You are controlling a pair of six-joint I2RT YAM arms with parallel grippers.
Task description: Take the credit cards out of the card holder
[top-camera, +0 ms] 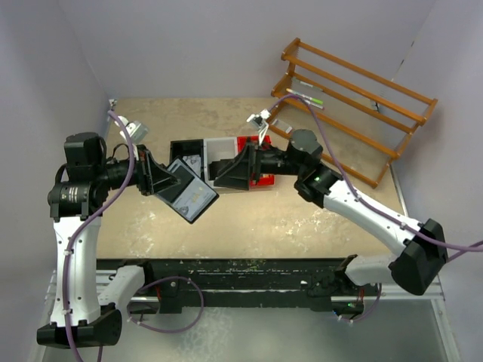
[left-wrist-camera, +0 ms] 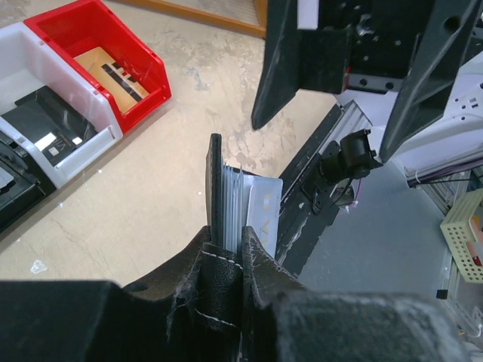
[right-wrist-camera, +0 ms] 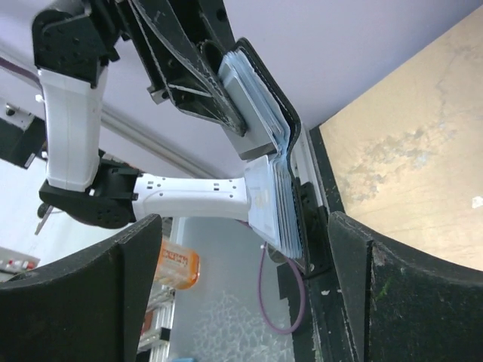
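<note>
My left gripper [top-camera: 167, 183] is shut on the black card holder [top-camera: 181, 205] and holds it open above the table. Grey-blue credit cards [top-camera: 196, 194] sit inside it. In the left wrist view the holder [left-wrist-camera: 216, 188] stands edge-on between my fingers, with the stacked cards [left-wrist-camera: 234, 204] beside it and one card [left-wrist-camera: 261, 207] fanned out to the right. My right gripper [top-camera: 228, 176] is open, just right of the holder and apart from it. In the right wrist view its jaws [right-wrist-camera: 245, 260] flank the holder [right-wrist-camera: 281, 128] and the fanned cards [right-wrist-camera: 266, 204] without touching them.
Joined black [top-camera: 189, 148], white [top-camera: 221, 148] and red [top-camera: 249, 143] trays stand just behind the grippers; the red tray [left-wrist-camera: 98, 53] holds a tan card. A wooden rack [top-camera: 355, 98] stands at the back right.
</note>
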